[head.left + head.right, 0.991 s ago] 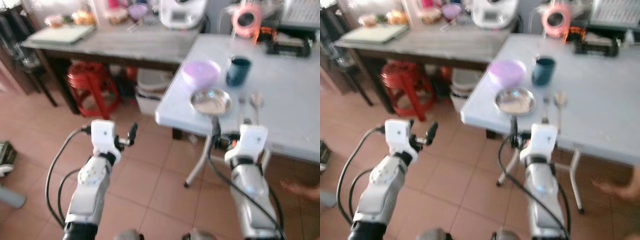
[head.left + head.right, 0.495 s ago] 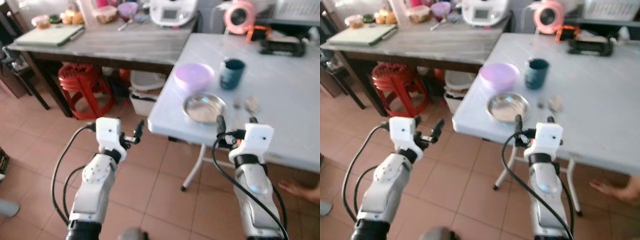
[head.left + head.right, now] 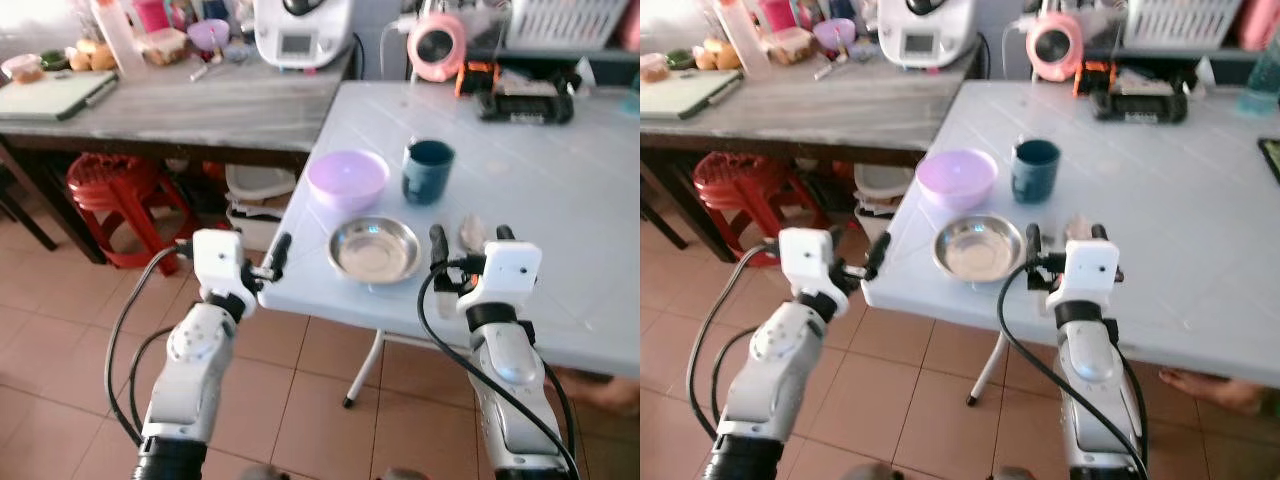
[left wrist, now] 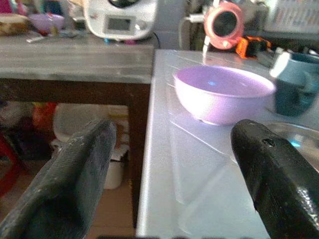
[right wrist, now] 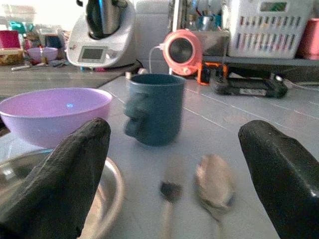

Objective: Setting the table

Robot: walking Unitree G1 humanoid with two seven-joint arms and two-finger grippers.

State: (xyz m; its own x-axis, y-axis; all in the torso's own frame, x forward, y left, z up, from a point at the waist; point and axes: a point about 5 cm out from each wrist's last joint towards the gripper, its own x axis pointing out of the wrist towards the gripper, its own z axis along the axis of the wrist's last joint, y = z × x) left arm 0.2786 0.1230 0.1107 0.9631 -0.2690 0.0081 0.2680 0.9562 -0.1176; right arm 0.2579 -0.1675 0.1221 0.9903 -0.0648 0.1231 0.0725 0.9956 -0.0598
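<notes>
Standing at the near corner of the white bench (image 3: pixel 560 190), both arms raised. Left claw (image 3: pixel 271 262) hovering at the bench's corner edge, fingers (image 4: pixel 79 174) spread wide, holding nothing. Right claw (image 3: pixel 466 245) over the bench's near edge, fingers (image 5: pixel 65 179) also parted and empty.

Place setting laid out ahead: steel plate (image 3: pixel 374 250) at 12 o'clock, close to the near edge. Purple bowl (image 3: pixel 347 179) just beyond it toward 11 o'clock, nearly touching the plate's rim. Dark teal cup (image 3: pixel 427 170) upright toward 1 o'clock, just beside the bowl. From the right wrist view, spoon (image 5: pixel 213 186) lying flat on the bench between the parted fingers, bowl end toward the cup, with a second small utensil (image 5: pixel 169 199) just beside it on the plate's side; too blurred to name. In the head views, spoon (image 3: pixel 471 232) sitting at 3 o'clock of the plate, right between the right claw's fingers.

Further off, at 10 o'clock, a wooden side bench (image 3: pixel 190 100) butting against the white one, carrying a white kitchen machine (image 3: pixel 298 30), a cutting board (image 3: pixel 50 95) and jars. Red stool (image 3: pixel 105 190) tucked beneath it. Pink fan (image 3: pixel 436 45) and a black device (image 3: pixel 520 100) at the far edge, toward 1 o'clock. A person's bare foot (image 3: pixel 1215 390) on the tiled floor (image 3: pixel 60 350) at 4 o'clock.
</notes>
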